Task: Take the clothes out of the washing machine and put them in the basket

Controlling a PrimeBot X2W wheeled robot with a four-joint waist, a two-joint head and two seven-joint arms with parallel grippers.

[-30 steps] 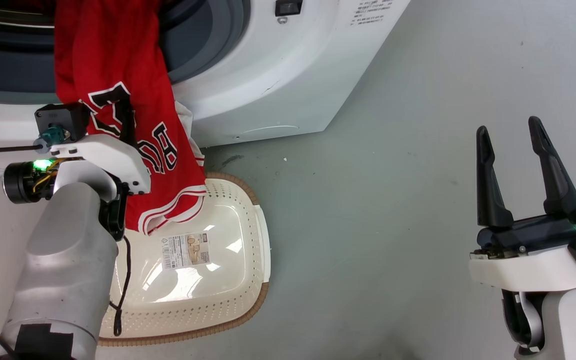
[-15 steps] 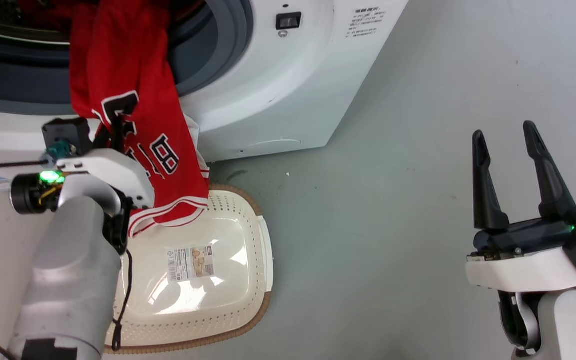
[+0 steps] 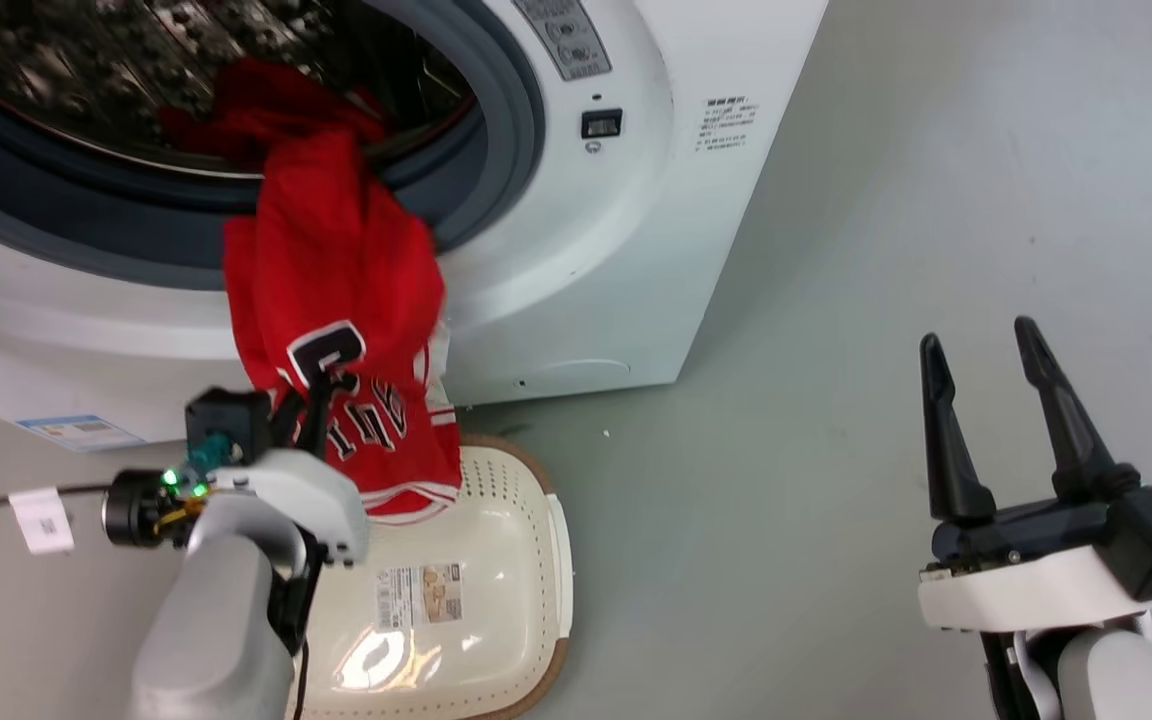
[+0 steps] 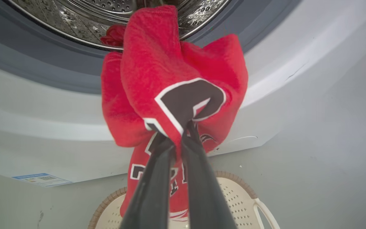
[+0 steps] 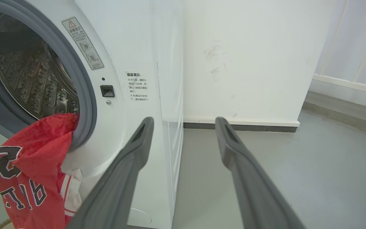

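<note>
Left wrist view is showing your left gripper (image 4: 183,127) clamping the soft, crumpled red jersey (image 4: 157,63) at its black numeral. Beyond the grip, its tail is trailing into the washing machine's (image 4: 43,127) steel drum (image 4: 75,19); below the grip, the hem is dangling over the perforated cream basket (image 4: 233,197). Pull back clear of the rubber gasket (image 4: 59,73), then lower. Your right gripper (image 3: 976,335) is waiting, fingers spread.

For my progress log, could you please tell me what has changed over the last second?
The head camera has shifted, showing more drum. The left end effector has closed on the jersey, whose hem has drawn back from the basket's label. The right end effector stays open; basket unmoved.
</note>
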